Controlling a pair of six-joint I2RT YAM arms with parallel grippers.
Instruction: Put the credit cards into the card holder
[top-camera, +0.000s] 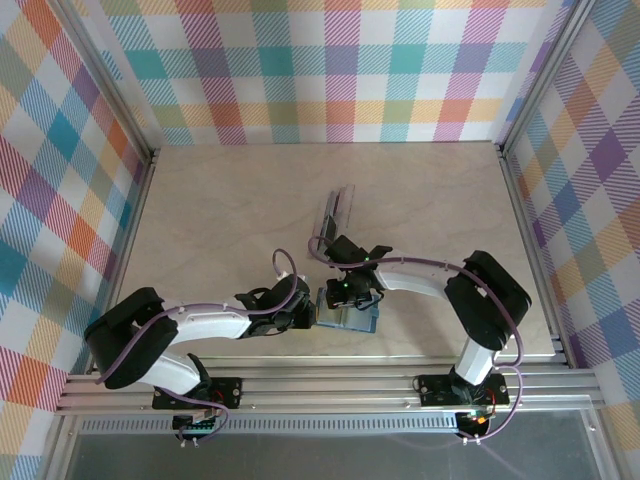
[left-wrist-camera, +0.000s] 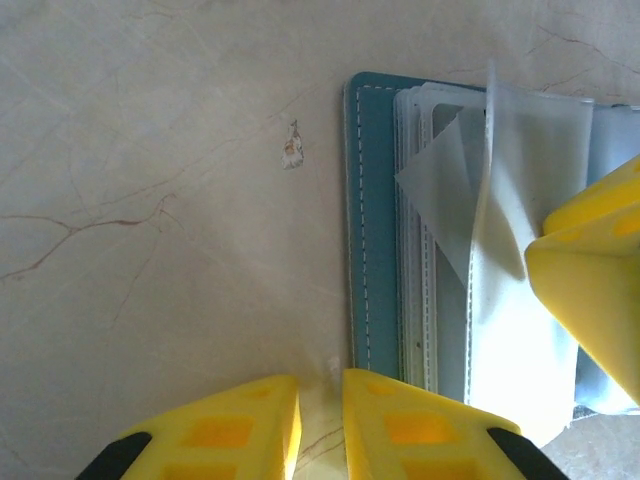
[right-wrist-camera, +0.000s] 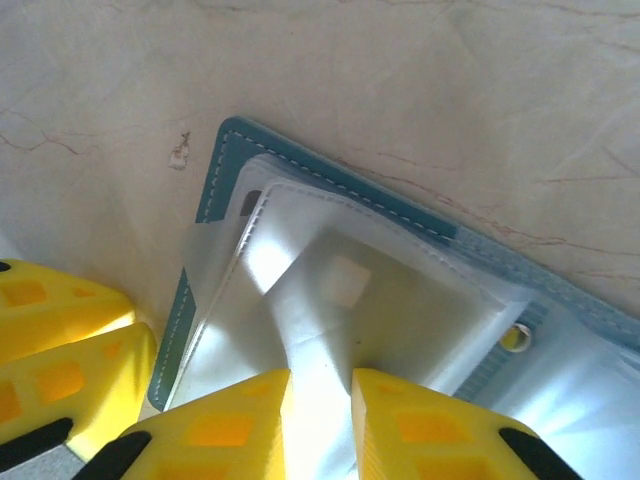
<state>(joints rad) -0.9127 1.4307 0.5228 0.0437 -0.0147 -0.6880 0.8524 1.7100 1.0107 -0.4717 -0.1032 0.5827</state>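
The card holder (top-camera: 362, 322) lies open on the table near the front edge, its teal cover (left-wrist-camera: 375, 220) down and clear sleeves fanned on top. My right gripper (right-wrist-camera: 320, 385) is part open around one clear sleeve (right-wrist-camera: 400, 310), which stands up creased (left-wrist-camera: 520, 200). My left gripper (left-wrist-camera: 322, 385) rests low at the holder's left edge; its jaws stand a narrow gap apart with bare table between them, and one finger (left-wrist-camera: 420, 420) overlaps the holder's corner. Pale grey credit cards (top-camera: 337, 210) lie at mid-table, beyond both grippers (top-camera: 308, 316) (top-camera: 347, 298).
A small chip mark (left-wrist-camera: 292, 150) scars the marble tabletop left of the holder. Checked walls close in the back and both sides. An aluminium rail (top-camera: 320, 382) runs along the near edge by the arm bases.
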